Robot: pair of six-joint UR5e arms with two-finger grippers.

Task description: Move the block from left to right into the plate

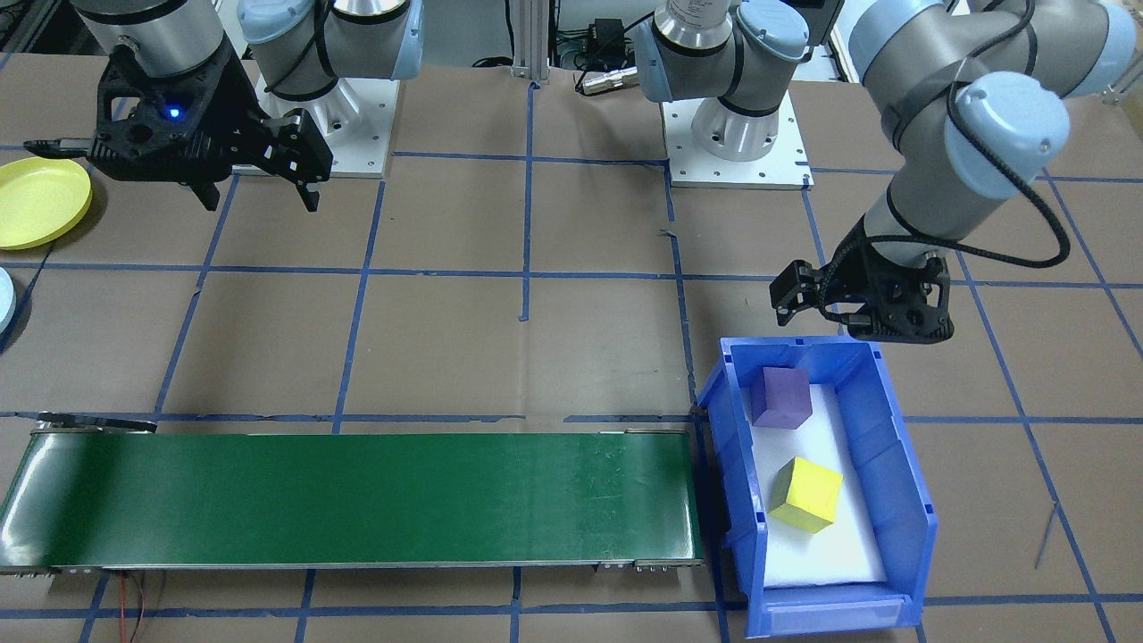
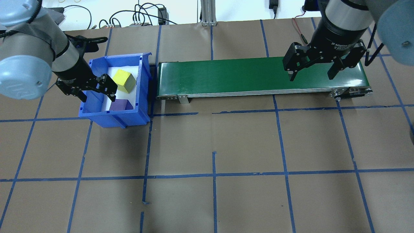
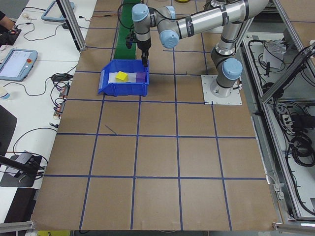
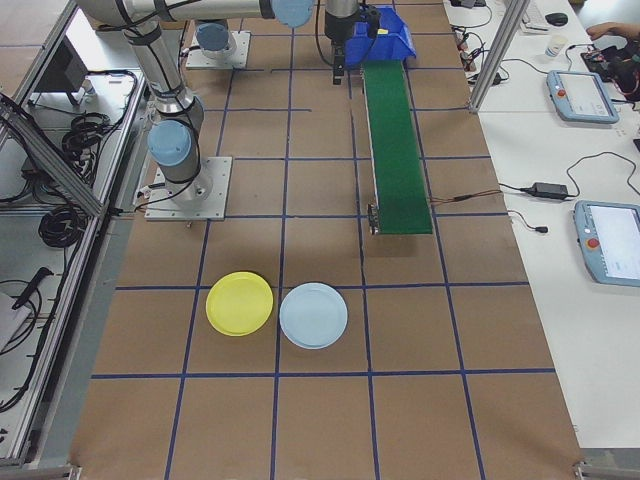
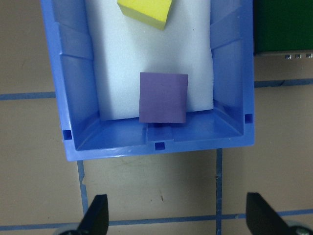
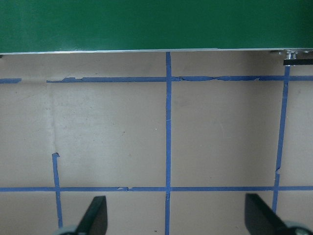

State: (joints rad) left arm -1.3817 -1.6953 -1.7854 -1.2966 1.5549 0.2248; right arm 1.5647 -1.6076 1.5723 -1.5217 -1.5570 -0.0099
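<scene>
Two blocks lie on white foam in a blue bin (image 1: 896, 464): a purple block (image 1: 780, 397) (image 2: 120, 105) (image 5: 163, 97) at the robot-side end and a yellow block (image 1: 806, 494) (image 2: 124, 81) (image 5: 145, 11) farther out. My left gripper (image 1: 848, 313) (image 2: 95, 92) (image 5: 178, 220) hovers open and empty above the bin's robot-side wall, just short of the purple block. The yellow plate (image 1: 40, 201) (image 4: 240, 303) rests on the table at my right. Well away from it, my right gripper (image 1: 259, 192) (image 2: 312, 75) (image 6: 178, 220) hangs open and empty, near the belt's right end.
A green conveyor belt (image 1: 357, 500) (image 2: 252, 76) runs from beside the bin toward my right. A light blue plate (image 4: 313, 315) (image 1: 4, 299) lies next to the yellow one. Blue tape lines grid the brown table. Both arm bases stand at the robot's edge.
</scene>
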